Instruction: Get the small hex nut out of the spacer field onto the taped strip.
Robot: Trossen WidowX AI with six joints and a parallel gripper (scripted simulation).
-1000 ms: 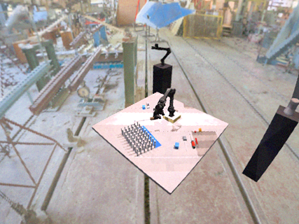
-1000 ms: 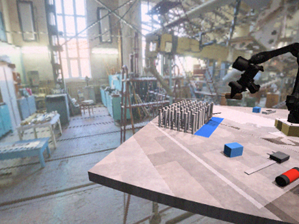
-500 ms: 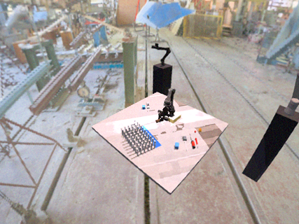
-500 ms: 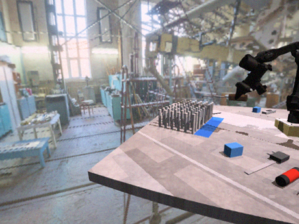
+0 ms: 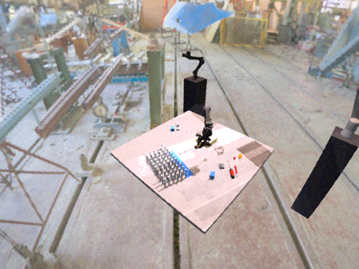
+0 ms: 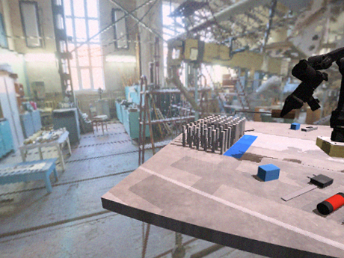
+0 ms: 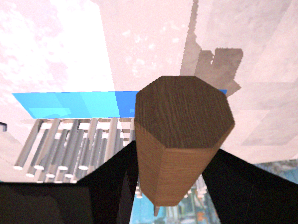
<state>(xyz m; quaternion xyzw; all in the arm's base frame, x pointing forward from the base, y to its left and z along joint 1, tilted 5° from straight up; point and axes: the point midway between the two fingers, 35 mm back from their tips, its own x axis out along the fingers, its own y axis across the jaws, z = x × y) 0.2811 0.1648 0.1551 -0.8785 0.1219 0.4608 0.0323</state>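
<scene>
My gripper (image 5: 199, 145) (image 6: 283, 113) (image 7: 168, 147) is shut on the wooden handle (image 6: 289, 114) (image 7: 185, 112) of a thin rod tool. The rod (image 6: 254, 112) points level from the hand toward the spacers, and its small tip shows just above their back part in the exterior view. The metal spacers (image 5: 166, 165) (image 6: 215, 136) (image 7: 70, 145) stand upright in a dense field. The blue taped strip (image 5: 188, 172) (image 6: 243, 145) (image 7: 60, 105) lies along their front; the handle hides part of it in the wrist view. The nut cannot be made out in any view.
A blue block (image 5: 212, 174) (image 6: 268, 172), a dark tool with a flat blade (image 5: 221, 166) (image 6: 321, 180) and a red-and-black screwdriver (image 5: 231, 172) (image 6: 333, 203) lie on the table (image 6: 200, 182). Another blue block (image 5: 172, 128) (image 6: 294, 126) is at the far side.
</scene>
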